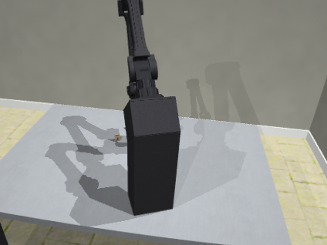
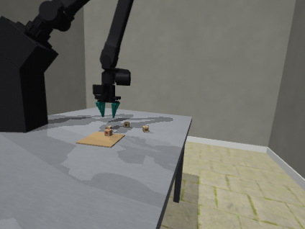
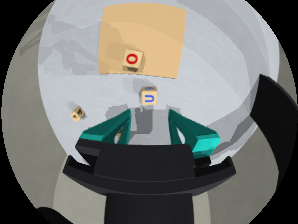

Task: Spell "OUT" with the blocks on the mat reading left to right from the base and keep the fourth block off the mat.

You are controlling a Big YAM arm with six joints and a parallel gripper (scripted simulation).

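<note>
One gripper [image 3: 148,137] is what I see nearest through the wrist camera: its teal fingers stand about half spread with nothing between them, hanging above the desk [image 2: 108,180] without touching any block.

Just past the fingertips, on the bare desk, lies the U block [image 3: 150,98], its blue letter facing up. It sits just off the near edge of the mat [image 3: 120,36], close to it but apart as far as I can tell.

Next comes the O block [image 3: 133,60], red letter up, flat on the mat near that same edge. It is the only block I can see on the mat.

Off to one side in the wrist view, a third block [image 3: 77,112] rests on the desk, well apart from the mat and turned at an angle; I cannot read its letter.

From the exterior camera I see the gripper [image 2: 107,109] pointing straight down over the far side of the desk, the tan mat [image 2: 94,141] lying flat, and two small blocks [image 2: 126,124] [image 2: 145,128] on the desk beyond it. Their letters are too small to tell.

From the top camera the arm's black base [image 1: 154,162] hides nearly everything; only one block [image 1: 117,136] peeks out beside it.
</note>
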